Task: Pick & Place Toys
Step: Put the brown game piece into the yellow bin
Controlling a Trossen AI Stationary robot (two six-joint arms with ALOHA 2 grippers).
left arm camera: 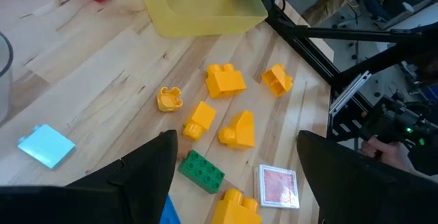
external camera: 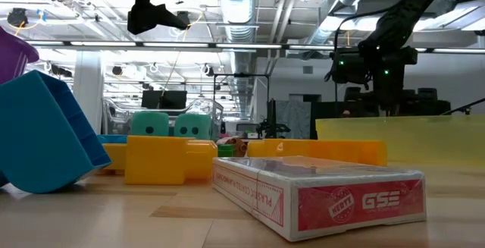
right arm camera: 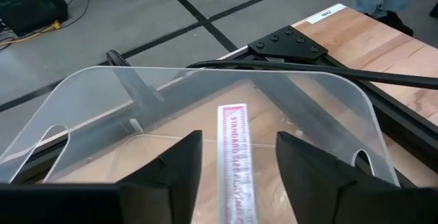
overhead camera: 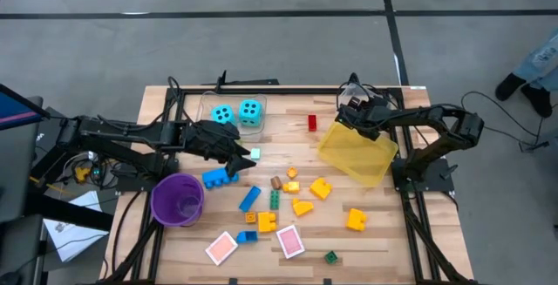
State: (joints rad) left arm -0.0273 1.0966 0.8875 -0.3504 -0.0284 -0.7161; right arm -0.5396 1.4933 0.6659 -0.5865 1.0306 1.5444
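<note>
Wooden slats form the table, where toys are scattered. Nearest the front edge, two pink card boxes are laid flat beside a small green brick. Just behind, yellow bricks, blue bricks and a green brick are spread about the middle, with a purple cup stood upright to the left. The left gripper is held above the bricks, its fingers spread apart with nothing between them. Farther back, the right gripper is poised over the clear bin behind the yellow bin; its fingers are parted, and a card box is seen edge-on between them, though whether it is touched cannot be told. Two cyan dice and a red brick are placed near the far edge.
</note>
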